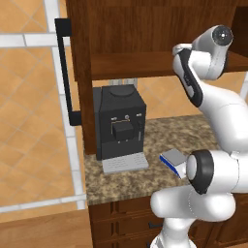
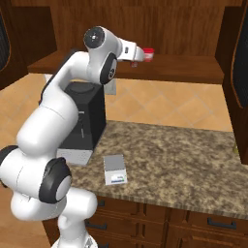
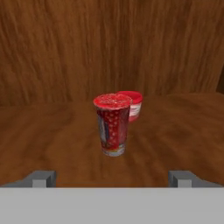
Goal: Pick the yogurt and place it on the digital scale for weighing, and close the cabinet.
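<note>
Two small grey fingertips (image 3: 43, 178) stand wide apart at the bottom of the hand view, with nothing between them: the gripper (image 3: 112, 179) is open and holds nothing. Straight ahead of the gap, a little way beyond the tips, the yogurt (image 3: 112, 124) stands upright on the brown wooden shelf (image 3: 52, 140) of the cabinet (image 3: 65, 43). It is a dark red cup with a brighter red rim, and it lies about midway between the two fingers, apart from both. Just behind it and slightly toward the right finger sits a small white cup with a red top (image 3: 134, 105), partly hidden by the yogurt; whether the two touch cannot be told.

From the right base view the gripper reaches over the shelf edge toward a red-and-white cup (image 2: 148, 54) on the shelf, which lies just beyond the fingers; the fingers themselves are too small to make out there. Well below the fingers, on the speckled granite counter (image 2: 184, 155), lies the digital scale (image 2: 115, 169), a flat slab with a pale grey top plate and a blue and white front edge, its platform bare. Beside the scale, on the side of the arm, stands the black coffee machine (image 1: 118, 123) with its grey tray (image 1: 124, 164).

In the left base view the cabinet door (image 1: 80, 72) stands swung open, edge-on, with its long black bar handle (image 1: 65, 70) facing outward.
</note>
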Robot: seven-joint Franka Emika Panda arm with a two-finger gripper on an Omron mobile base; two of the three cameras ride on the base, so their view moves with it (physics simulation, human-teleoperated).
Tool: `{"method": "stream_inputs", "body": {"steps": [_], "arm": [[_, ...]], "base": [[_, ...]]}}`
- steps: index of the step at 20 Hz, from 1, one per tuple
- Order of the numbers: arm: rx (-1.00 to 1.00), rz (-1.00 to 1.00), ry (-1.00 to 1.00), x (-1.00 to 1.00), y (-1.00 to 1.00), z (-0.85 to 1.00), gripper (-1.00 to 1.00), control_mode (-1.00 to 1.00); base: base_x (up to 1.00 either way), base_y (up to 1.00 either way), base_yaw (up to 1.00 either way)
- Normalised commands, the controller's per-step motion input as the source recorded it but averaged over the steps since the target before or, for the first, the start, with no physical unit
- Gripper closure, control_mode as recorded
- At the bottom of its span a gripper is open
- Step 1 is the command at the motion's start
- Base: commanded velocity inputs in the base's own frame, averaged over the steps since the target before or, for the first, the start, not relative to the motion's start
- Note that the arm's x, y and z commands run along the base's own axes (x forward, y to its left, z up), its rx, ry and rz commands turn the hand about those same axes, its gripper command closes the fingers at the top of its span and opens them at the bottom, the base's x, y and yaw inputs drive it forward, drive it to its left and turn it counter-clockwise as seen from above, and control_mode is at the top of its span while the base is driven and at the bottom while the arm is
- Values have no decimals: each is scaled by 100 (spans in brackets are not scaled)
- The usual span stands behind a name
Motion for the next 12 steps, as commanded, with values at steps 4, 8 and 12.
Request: {"method": "stream_inputs", "body": {"steps": [4, 8, 12], "arm": [[0, 0, 0, 26, -10, 0, -100, -100], [0, 0, 0, 23, 0, 0, -100, -100], [0, 0, 0, 30, 0, 0, -100, -100]], "base": [[0, 0, 0], [0, 0, 0], [0, 0, 0]]}}
